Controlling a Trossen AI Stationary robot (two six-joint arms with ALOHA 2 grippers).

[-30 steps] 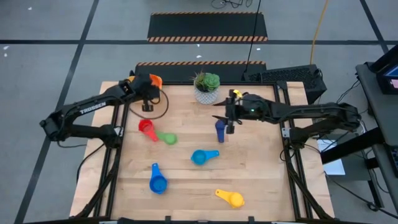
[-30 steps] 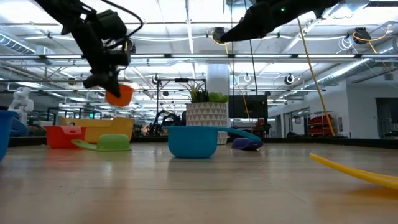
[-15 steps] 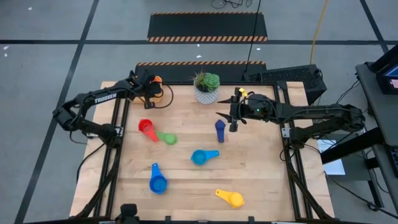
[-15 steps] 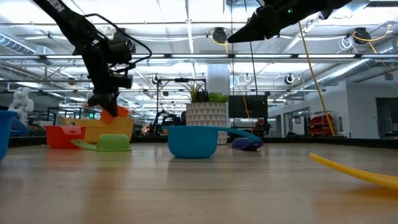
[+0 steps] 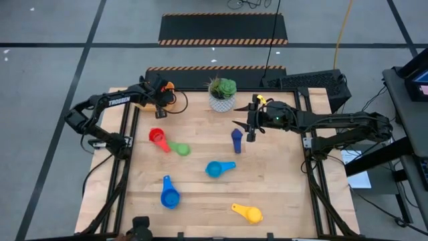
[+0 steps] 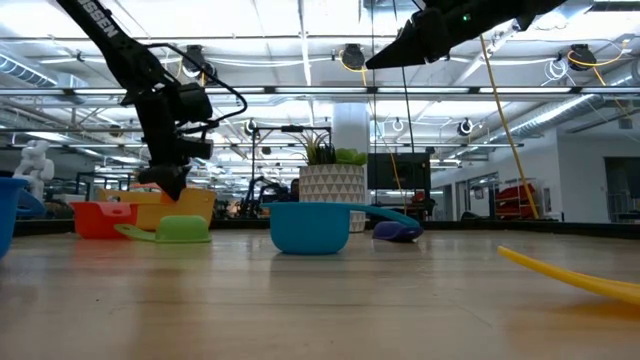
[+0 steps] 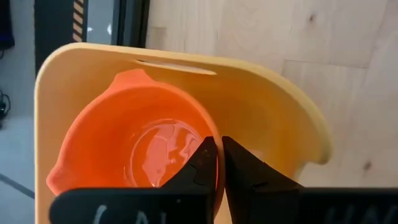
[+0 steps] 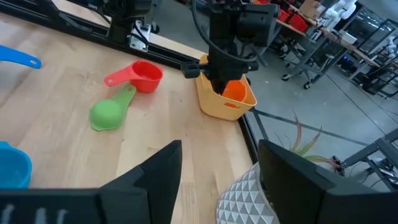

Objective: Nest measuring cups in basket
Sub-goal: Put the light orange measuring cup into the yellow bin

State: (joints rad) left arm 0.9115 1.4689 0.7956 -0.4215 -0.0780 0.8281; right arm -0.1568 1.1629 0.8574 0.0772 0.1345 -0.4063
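Lowered since a second ago, the left pincer [image 7: 217, 163] now sits clamped on the orange plastic measuring cup [image 7: 134, 146] inside the yellow-orange plastic basket [image 7: 261, 106]; right pincer [image 8: 217, 165] hovers with fingers apart.

hidden: basket [image 5: 167, 94] mostly under left claw [image 5: 160, 98] | cut off: yellow cup [image 6: 575, 272] at frame edge

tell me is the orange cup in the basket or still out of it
In. The left wrist view shows the orange cup upright inside the basket, its walls around it, with the left gripper shut on its rim.
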